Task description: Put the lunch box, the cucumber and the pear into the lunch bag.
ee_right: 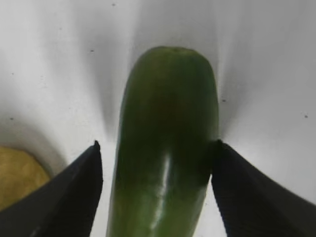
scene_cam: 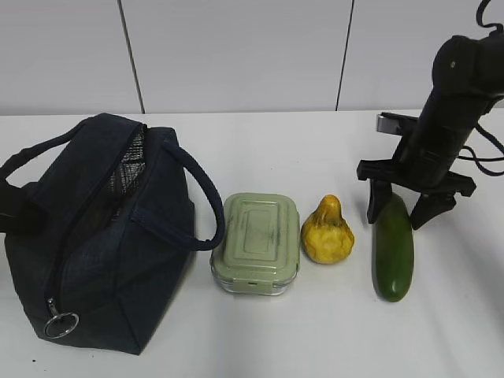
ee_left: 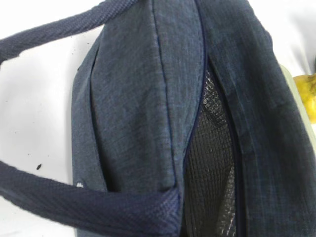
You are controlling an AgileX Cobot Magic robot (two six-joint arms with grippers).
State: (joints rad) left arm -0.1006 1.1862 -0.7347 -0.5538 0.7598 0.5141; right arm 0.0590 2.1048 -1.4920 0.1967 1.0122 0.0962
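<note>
Cucumber [scene_cam: 392, 248] lies flat on the white table [scene_cam: 315, 339] at the right, long axis running away from the camera. Right gripper [scene_cam: 410, 206] straddles its far end, jaws spread, one finger on each side. In the right wrist view the right-hand finger [ee_right: 247, 192] looks to be at the skin, the left-hand finger [ee_right: 69, 192] stands off with a strip of table showing between; not clamped.

Pear [scene_cam: 327, 231] sits just left of the cucumber, narrow top pointing away, a clear gap between them. Its edge shows at the lower left of the right wrist view [ee_right: 19, 175].

Box [scene_cam: 256, 242] is just left of the pear, lid on. The near handle [scene_cam: 206, 206] of the bag curves down to touch its left edge.

Bag [scene_cam: 94, 236] lies at the left, zipper open, silvery lining [ee_left: 212, 163] visible through the slit, ring pull [scene_cam: 61, 324] at the near end. The opening is narrow, the sides sagging inward.

Left gripper barely shows in any view; its camera sees mostly bag fabric and handles close up, so its state cannot be told.
</note>
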